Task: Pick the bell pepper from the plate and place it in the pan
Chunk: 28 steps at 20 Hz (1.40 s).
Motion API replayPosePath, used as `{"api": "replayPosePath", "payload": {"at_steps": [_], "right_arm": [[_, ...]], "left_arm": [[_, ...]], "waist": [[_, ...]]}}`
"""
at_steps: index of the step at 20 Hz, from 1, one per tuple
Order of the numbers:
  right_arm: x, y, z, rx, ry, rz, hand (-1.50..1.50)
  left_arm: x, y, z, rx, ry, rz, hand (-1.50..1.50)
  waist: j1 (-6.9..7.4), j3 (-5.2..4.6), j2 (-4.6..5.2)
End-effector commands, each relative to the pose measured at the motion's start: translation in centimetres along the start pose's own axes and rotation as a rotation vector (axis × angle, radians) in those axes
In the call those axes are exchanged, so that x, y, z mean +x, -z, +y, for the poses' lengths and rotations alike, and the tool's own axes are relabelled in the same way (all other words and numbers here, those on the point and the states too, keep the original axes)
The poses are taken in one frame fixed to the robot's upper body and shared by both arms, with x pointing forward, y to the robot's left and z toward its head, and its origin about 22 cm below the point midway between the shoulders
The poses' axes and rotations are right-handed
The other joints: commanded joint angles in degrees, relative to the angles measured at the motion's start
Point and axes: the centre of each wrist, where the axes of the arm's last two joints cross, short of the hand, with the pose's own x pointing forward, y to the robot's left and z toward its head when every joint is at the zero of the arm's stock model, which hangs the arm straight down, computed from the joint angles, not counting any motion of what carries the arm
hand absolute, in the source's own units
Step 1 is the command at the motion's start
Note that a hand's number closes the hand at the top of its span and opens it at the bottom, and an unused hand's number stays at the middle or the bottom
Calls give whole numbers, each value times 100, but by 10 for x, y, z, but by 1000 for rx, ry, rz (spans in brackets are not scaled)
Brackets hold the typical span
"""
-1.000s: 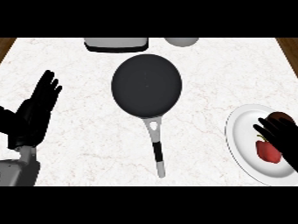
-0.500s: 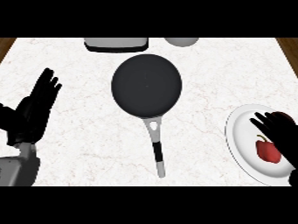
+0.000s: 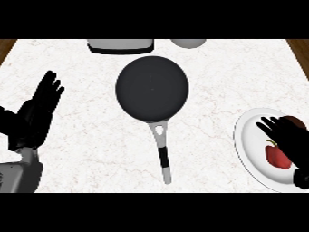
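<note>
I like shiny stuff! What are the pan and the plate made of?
The pan looks like dark metal with a dull, matte coating, since it shows no glints; its handle looks silvery metal with a black grip. The plate seems smooth white ceramic, though plastic is possible.

You had bare counter (image 3: 230,90) between the plate (image 3: 247,145) and pan (image 3: 151,88); only the pan's handle (image 3: 161,152) lay across the lower middle.

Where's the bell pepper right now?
In the head view, the red bell pepper lies on the white plate at the counter's right edge, right of the pan, with the right hand over it.
</note>
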Motion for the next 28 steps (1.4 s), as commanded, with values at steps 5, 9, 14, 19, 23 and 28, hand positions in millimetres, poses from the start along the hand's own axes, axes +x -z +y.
{"api": "replayPosePath", "payload": {"at_steps": [5, 9, 14, 19, 23, 28], "right_arm": [[-9, 22, 18, -16, 61, -37, -150], [3, 39, 18, 42, 52, -29, -150], [-10, 46, 35, -25, 24, -127, 150], [1, 50, 33, -50, 39, -147, 150], [7, 47, 39, -38, 59, -152, 150], [72, 51, 7, -178, 157, -135, 150]], "left_arm": [[20, 0, 0, -3, 3, -4, 0], [-2, 12, -17, -5, -7, -10, 0], [5, -4, 5, -2, -3, 2, 0], [2, -3, 2, 8, 1, 8, 0], [-6, -3, 10, 13, -1, 3, 0], [0, -6, 0, 3, -4, 8, 0]], "waist": [[9, 1, -1], [-3, -1, 3], [21, 1, 2], [6, 0, 1], [-5, -1, -1], [-49, -9, -37]]}}
